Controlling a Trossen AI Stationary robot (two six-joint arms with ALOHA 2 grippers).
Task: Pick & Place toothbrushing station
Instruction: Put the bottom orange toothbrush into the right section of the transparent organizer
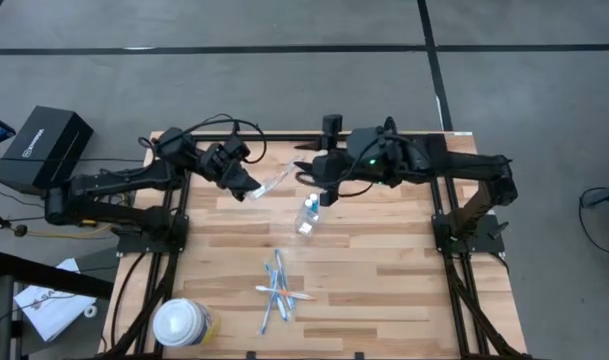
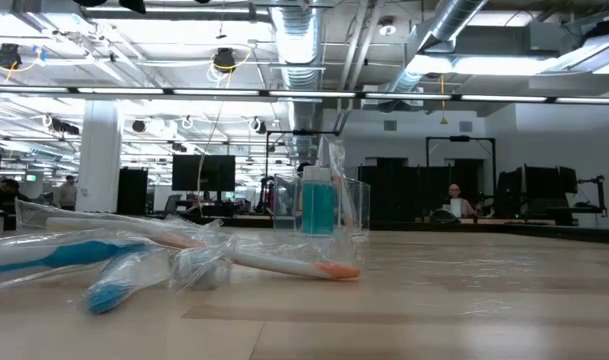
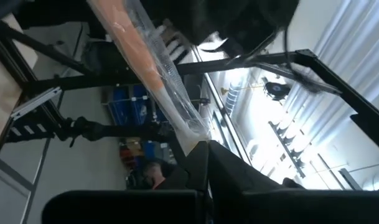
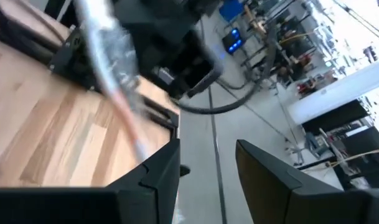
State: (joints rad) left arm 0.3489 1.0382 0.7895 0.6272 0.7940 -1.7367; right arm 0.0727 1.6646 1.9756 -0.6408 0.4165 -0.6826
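Hard to read the middle of the table from above: the left gripper (image 1: pixel 246 188) and right gripper (image 1: pixel 306 172) nearly meet, and the dark arms crowd the space between them. The left gripper is pinched tight on a wrapped toothbrush (image 1: pixel 274 180), held up off the table and angled toward the right gripper. In the left wrist view the toothbrush (image 3: pixel 153 73) runs away from the fingers, its far end cut off at the frame edge. The right wrist view shows it blurred, just ahead of fingers that stand apart with nothing between them. The cup (image 1: pixel 308 215) stands near centre, a blue tube inside. More toothbrushes (image 1: pixel 276 290) lie crossed near the front edge, a white-topped container (image 1: pixel 177 322) at the front left corner.
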